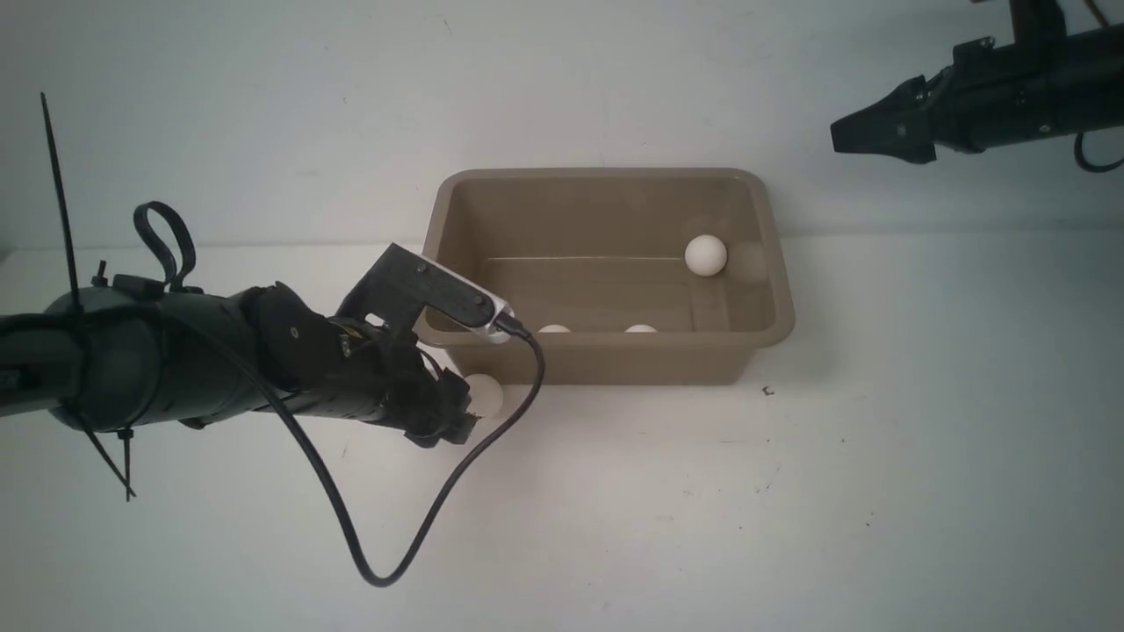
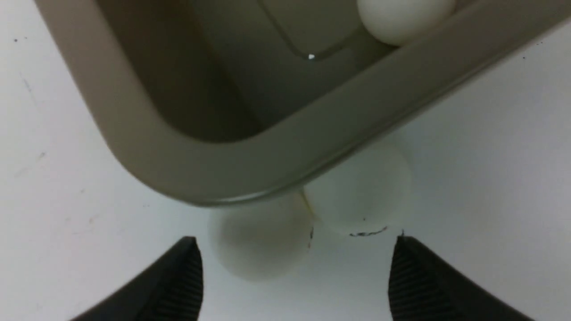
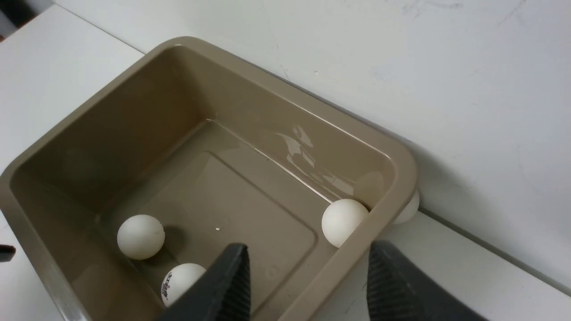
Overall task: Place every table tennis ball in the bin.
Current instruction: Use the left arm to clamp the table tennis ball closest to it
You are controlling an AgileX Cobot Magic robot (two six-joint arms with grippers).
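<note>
Plainly, our left claw (image 2: 295,249) is spread wide and holds nothing. Its two black fingers (image 2: 178,281) rise from the bottom edge of the left wrist view, with two white balls just ahead of them. One ball (image 2: 263,240) sits at lower centre and the other (image 2: 357,191) is right beside it, up to the right. They look to be touching. Both lie on the white table (image 2: 490,178), tucked under the rounded outer corner of the brown bin (image 2: 178,178).

At centre left of the front view we see this claw (image 1: 457,417) low by the bin's near left corner, and only one of that pair (image 1: 485,395) shows.

Our right claw (image 1: 843,138) hangs at the upper right of the front view, well apart from the bin. In the right wrist view its fingers (image 3: 232,281) are partly open with nothing between them. Beyond them, three balls rest inside the bin: two at lower left (image 3: 140,236) (image 3: 180,283) and one in the right corner (image 3: 343,221). Another ball (image 3: 408,209) peeks out between the bin's rim and the wall (image 3: 446,89).
</note>
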